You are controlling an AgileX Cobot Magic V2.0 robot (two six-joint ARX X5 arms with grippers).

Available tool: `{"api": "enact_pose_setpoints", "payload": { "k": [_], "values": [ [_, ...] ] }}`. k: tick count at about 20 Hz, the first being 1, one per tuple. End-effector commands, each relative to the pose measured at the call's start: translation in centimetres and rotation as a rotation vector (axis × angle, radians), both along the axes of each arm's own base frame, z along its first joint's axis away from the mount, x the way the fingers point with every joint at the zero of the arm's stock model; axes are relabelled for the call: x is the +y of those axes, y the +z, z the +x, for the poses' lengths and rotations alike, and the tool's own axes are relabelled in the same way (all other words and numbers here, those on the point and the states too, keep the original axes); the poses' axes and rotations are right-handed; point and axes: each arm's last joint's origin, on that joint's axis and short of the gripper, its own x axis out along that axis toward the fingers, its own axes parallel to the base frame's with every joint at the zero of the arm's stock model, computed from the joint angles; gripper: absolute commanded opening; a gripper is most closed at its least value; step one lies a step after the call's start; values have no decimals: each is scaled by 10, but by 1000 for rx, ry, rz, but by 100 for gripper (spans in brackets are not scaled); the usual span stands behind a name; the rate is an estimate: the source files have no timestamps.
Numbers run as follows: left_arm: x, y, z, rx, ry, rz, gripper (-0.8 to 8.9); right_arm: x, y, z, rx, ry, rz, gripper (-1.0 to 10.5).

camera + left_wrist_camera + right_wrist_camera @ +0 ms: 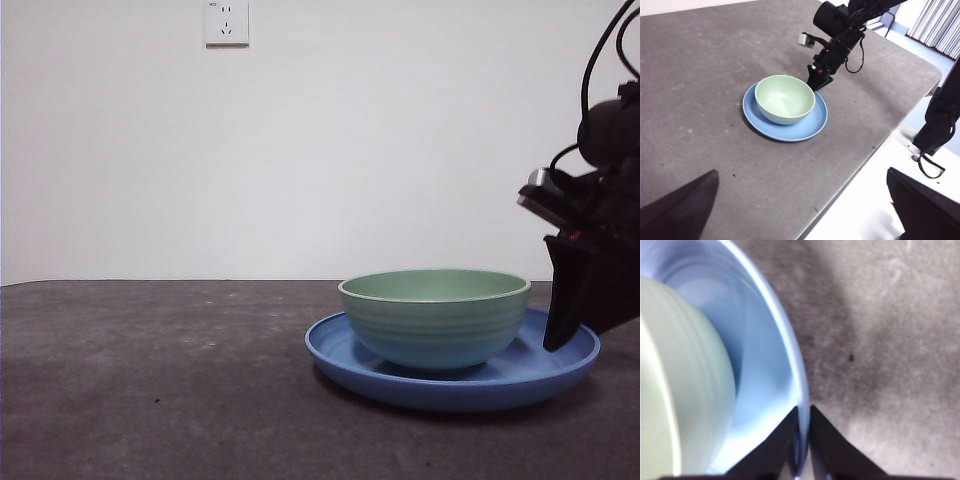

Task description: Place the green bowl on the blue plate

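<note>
Where jaws meet, right tool (803,440) pinches blue plate (790,355).

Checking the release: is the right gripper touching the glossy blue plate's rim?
Touching. In the right wrist view, the right gripper has its jaws closed on the blue plate rim.

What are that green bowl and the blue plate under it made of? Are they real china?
Hard to be sure. The green bowl looks like matte plastic or melamine: soft, dull sheen, moulded ridges around its outside. The blue plate is glossier, with light reflecting off its rim, so either glazed ceramic or shiny plastic. The right end effector grips its rim.
</note>
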Motion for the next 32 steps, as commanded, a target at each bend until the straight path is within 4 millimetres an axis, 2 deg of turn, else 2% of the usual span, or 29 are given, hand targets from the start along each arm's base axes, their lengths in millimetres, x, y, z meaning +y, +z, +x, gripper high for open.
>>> {"api": "enact_pose_setpoints", "payload": {
  "k": [1, 5, 12, 17, 21, 32],
  "values": [
    [0, 3, 0, -20, -5, -7, 620, 2, 13, 2, -38, 3, 9, 10],
    [0, 3, 0, -20, -5, -7, 620, 7, 31, 3, -22, 10, 52, 10],
    [0, 3, 0, -20, -5, -7, 620, 49, 52, 8, -67, 54, 94, 10],
    [0, 3, 0, -21, -5, -7, 620, 85, 41, 12, -73, 78, 135, 10],
    [0, 3, 0, -20, -5, -7, 620, 104, 30, 16, -76, 83, 156, 10],
    [0, 3, 0, -18, -4, -9, 620, 110, 3, 25, -28, 37, 111, 10]
  ]
}}
